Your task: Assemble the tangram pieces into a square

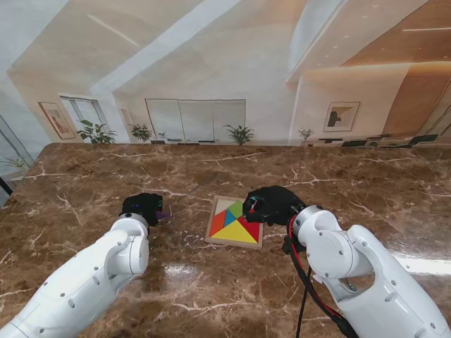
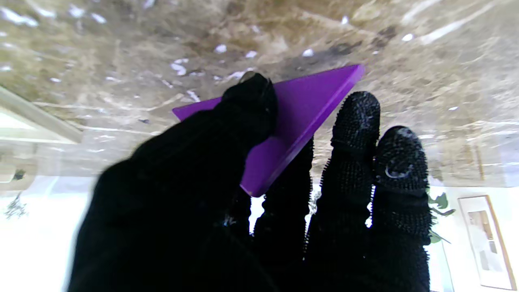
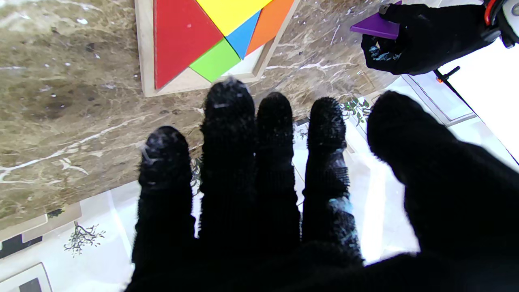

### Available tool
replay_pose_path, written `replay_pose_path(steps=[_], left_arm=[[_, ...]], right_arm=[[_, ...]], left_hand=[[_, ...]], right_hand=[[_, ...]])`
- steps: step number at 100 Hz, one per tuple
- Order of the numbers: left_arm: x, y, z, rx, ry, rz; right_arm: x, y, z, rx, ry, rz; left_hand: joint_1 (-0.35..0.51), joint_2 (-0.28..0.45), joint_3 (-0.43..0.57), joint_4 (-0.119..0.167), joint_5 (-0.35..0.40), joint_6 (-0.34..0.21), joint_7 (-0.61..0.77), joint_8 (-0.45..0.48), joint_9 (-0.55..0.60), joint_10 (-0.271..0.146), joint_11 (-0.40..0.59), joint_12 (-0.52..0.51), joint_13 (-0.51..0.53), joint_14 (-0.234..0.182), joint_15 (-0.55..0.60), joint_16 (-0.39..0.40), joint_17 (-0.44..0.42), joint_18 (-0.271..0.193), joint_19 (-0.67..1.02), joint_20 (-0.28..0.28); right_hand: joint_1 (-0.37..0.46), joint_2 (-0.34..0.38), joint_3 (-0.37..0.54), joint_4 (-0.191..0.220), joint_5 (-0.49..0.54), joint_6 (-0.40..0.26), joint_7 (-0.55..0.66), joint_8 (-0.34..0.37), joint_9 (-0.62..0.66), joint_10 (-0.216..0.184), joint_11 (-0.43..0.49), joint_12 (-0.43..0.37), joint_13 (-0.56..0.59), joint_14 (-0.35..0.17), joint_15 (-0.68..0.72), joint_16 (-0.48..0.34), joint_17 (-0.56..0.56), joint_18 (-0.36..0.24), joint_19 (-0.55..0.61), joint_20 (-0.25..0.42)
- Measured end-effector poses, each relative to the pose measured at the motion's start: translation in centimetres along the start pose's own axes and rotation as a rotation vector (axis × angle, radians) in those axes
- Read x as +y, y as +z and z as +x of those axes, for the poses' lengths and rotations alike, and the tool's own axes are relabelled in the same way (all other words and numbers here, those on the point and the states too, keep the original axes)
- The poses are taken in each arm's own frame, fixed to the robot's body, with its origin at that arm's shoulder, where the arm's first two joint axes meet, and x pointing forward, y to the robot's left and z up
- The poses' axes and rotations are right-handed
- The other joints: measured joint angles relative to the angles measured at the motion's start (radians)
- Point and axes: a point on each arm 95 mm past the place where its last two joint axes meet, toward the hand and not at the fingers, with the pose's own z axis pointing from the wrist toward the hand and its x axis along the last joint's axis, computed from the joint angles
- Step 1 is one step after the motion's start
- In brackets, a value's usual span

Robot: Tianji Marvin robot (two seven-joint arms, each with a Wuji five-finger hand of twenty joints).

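A wooden tray (image 1: pixel 211 233) lies mid-table with yellow (image 1: pixel 235 232), red (image 1: pixel 251 227), orange (image 1: pixel 218 223), blue and green pieces set in it. One corner slot (image 3: pixel 247 65) of the tray (image 3: pixel 142 48) shows bare wood in the right wrist view. My left hand (image 1: pixel 143 207), in a black glove, is left of the tray and shut on a purple triangle (image 2: pixel 300 109), pinched between thumb and fingers above the marble; the triangle (image 3: pixel 375 26) also shows in the right wrist view. My right hand (image 1: pixel 271 204) hovers at the tray's right far corner, fingers (image 3: pixel 231 121) spread, holding nothing.
The brown marble table (image 1: pixel 352 183) stretches wide on all sides of the tray. Its far edge meets a printed backdrop wall (image 1: pixel 211 70). A red and black cable (image 1: pixel 299 267) runs along my right arm.
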Motion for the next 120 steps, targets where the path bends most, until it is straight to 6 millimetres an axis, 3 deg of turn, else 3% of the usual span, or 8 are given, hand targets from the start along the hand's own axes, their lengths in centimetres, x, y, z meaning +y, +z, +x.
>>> replay_pose_path(steps=[69,120], left_arm=[[-2.0,-0.8,-0.1,0.069,-0.054,0.029],[-4.5,-1.0,3.2,0.204,-0.153,-0.034]], right_arm=[[0.0,-0.1,0.0,-0.002,-0.003,0.000],[0.1,-0.1,0.0,0.002,-0.004,-0.009]], left_hand=[[0.012,-0.008,0.000,0.000,0.001,-0.001,0.010,0.015,0.000,-0.005,0.000,0.011,0.019,-0.003,-0.009,0.062,0.026,-0.006,0.019,-0.002],[0.012,-0.008,0.000,0.000,0.001,-0.001,0.013,0.016,0.000,-0.005,0.000,0.014,0.019,-0.003,-0.017,0.073,0.009,-0.006,0.021,-0.001]], right_hand=[[0.000,0.000,0.000,0.000,0.000,0.000,-0.001,0.000,0.000,0.000,0.000,0.000,0.000,0.000,0.000,0.000,0.000,0.000,0.000,0.000],[0.000,0.000,0.000,0.000,0.000,0.000,-0.001,0.000,0.000,0.000,0.000,0.000,0.000,0.000,0.000,0.000,0.000,0.000,0.000,0.000]])
